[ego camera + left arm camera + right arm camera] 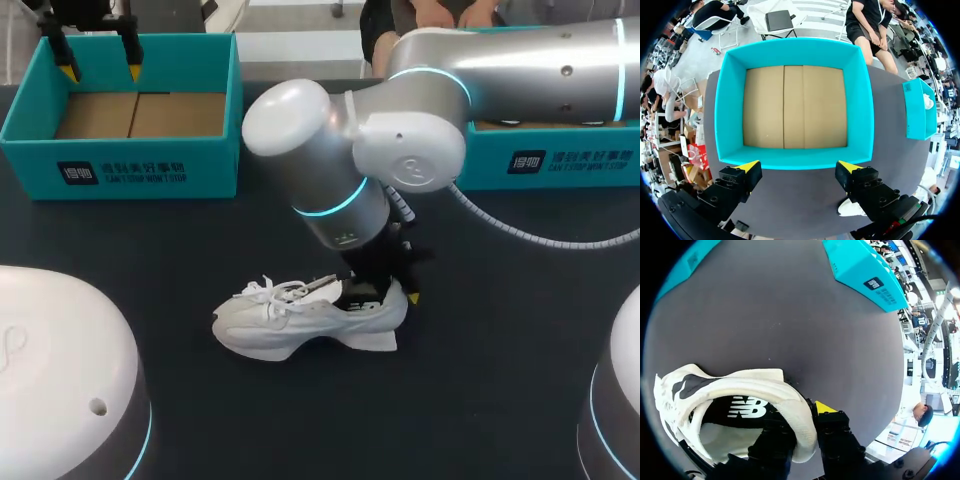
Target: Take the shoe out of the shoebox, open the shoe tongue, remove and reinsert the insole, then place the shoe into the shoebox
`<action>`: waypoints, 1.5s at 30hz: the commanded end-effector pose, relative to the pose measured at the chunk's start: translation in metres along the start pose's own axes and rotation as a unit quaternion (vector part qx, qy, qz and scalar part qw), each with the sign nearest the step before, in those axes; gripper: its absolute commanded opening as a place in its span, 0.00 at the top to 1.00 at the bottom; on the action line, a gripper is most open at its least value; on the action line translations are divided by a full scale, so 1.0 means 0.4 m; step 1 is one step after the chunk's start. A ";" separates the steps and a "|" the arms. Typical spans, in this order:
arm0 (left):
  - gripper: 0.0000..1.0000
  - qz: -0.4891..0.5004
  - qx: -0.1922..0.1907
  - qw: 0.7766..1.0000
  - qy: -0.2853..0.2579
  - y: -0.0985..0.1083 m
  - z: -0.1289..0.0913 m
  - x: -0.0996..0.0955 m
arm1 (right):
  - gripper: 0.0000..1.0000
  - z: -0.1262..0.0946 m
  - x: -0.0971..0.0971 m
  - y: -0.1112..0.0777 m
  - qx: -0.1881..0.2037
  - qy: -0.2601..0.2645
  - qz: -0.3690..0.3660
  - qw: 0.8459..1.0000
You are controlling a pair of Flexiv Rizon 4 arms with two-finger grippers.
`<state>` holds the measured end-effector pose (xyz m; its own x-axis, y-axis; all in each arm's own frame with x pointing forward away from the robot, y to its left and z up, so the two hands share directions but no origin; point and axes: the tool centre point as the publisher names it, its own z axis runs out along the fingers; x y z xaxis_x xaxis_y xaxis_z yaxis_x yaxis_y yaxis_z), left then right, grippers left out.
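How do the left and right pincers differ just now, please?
The left pincer is open and holds nothing; the right pincer is shut on the heel wall of the shoe. The left pincer hangs by the rim of the empty shoebox; the right pincer is low over the table. Both have yellow tips.

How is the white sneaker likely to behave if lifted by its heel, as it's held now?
The white sneaker probably hangs toe-down, since the right tool pinches only its heel collar. The padded collar looks soft, so it may flex in the grip. Its chunky sole suggests it sits stable on the table.
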<state>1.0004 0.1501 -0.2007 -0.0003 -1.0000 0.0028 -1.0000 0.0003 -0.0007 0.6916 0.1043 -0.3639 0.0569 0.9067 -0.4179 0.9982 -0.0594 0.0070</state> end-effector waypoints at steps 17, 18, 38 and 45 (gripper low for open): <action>0.00 0.000 0.000 1.000 0.000 0.001 -0.001 0.000 | 0.00 -0.306 -0.049 -0.066 -0.078 0.119 -0.249 0.958; 0.00 0.000 0.000 1.000 0.000 0.001 -0.001 0.000 | 0.00 -0.317 -0.046 -0.071 -0.076 0.130 -0.257 0.955; 0.00 0.000 0.000 1.000 0.000 0.001 -0.001 0.000 | 0.00 -0.327 -0.073 -0.096 -0.164 0.220 -0.505 0.819; 0.00 0.000 0.000 1.000 0.000 0.001 -0.001 0.000 | 0.00 -0.363 -0.098 -0.096 -0.163 0.185 -0.669 0.701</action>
<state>1.0004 0.1501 -0.2008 -0.0003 -1.0000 0.0028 -1.0000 0.0003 -0.0007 0.6523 0.1440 -0.2217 -0.7411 0.6603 -0.1217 0.6639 0.7477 0.0142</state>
